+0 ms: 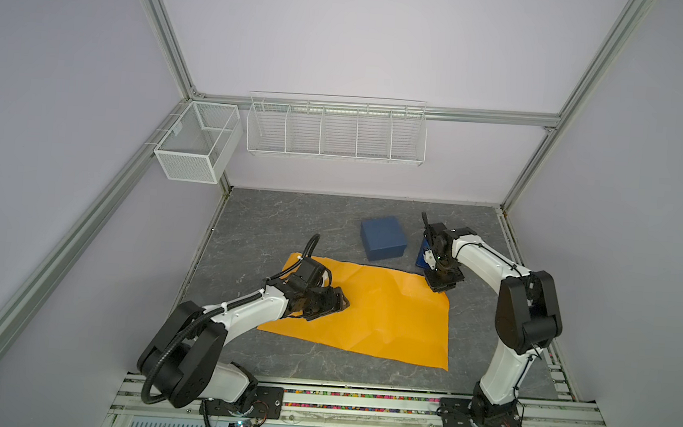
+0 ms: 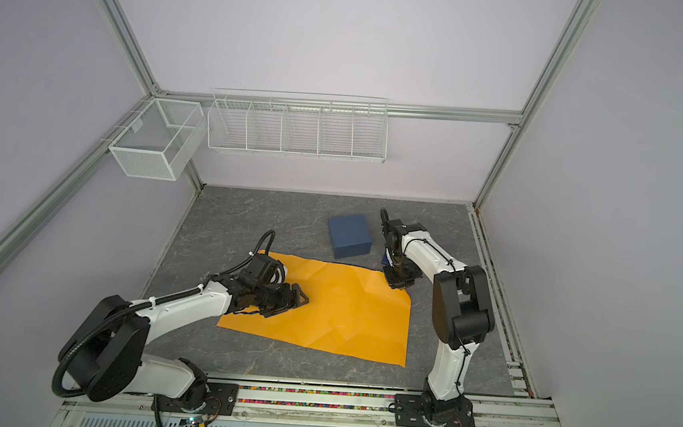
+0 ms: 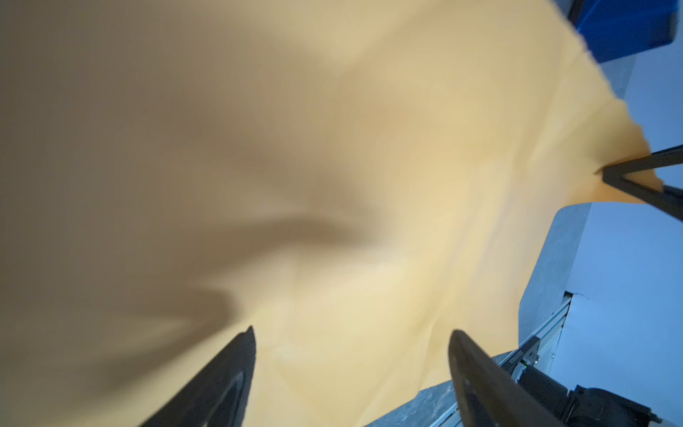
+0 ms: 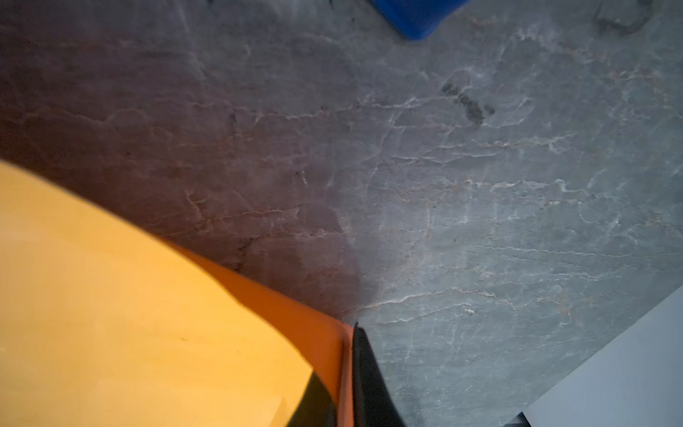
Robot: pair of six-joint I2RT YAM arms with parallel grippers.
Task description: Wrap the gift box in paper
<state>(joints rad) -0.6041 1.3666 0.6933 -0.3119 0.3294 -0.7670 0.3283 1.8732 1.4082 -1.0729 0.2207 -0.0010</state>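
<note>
The orange paper (image 1: 382, 313) (image 2: 344, 310) lies spread on the grey table, slightly creased, its far right corner held up. The navy gift box (image 1: 383, 239) (image 2: 349, 236) stands on the table just beyond the paper's far edge, apart from it. My left gripper (image 1: 343, 303) (image 2: 303, 299) hovers low over the left part of the sheet, open with nothing between its fingers; the paper (image 3: 332, 185) fills the left wrist view. My right gripper (image 1: 438, 288) (image 2: 396, 285) is at the far right corner of the sheet, shut on that corner. In the right wrist view the paper's edge (image 4: 332, 344) is pinched between the two fingers.
A bright blue tape dispenser (image 1: 423, 259) stands on the table behind the right wrist, right of the box. A white wire basket rack (image 1: 335, 132) hangs on the back wall and a mesh bin (image 1: 197, 140) on the left wall. Bare grey table (image 1: 280, 226) shows round the sheet.
</note>
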